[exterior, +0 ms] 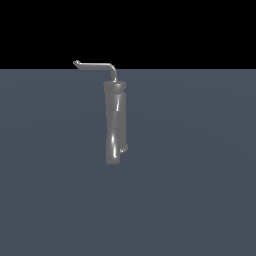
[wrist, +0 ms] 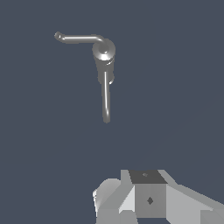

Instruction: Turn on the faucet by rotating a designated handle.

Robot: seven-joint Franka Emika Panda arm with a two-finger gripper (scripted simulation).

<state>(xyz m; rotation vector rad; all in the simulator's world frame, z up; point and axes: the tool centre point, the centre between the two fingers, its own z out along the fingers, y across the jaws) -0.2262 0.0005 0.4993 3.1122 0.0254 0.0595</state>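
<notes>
The faucet [exterior: 115,122] is a tall glossy grey cylinder standing upright on the flat grey-blue floor in the middle of the exterior view. The handle [exterior: 95,65], a thin L-bent rod, rises from its top and reaches toward the exterior view's left, ending in a small flared tip. The wrist view looks down on the faucet's [wrist: 104,51] cap, the handle [wrist: 78,38], and a second straight rod [wrist: 106,98] leaving the body lower down. Only white blocky parts of my gripper [wrist: 148,199] show at the picture's edge, well apart from the faucet. Its fingertips are hidden.
A small nub [exterior: 123,148] sticks out low on the faucet body. The grey-blue floor [exterior: 200,190] runs flat all round, with a black background behind it.
</notes>
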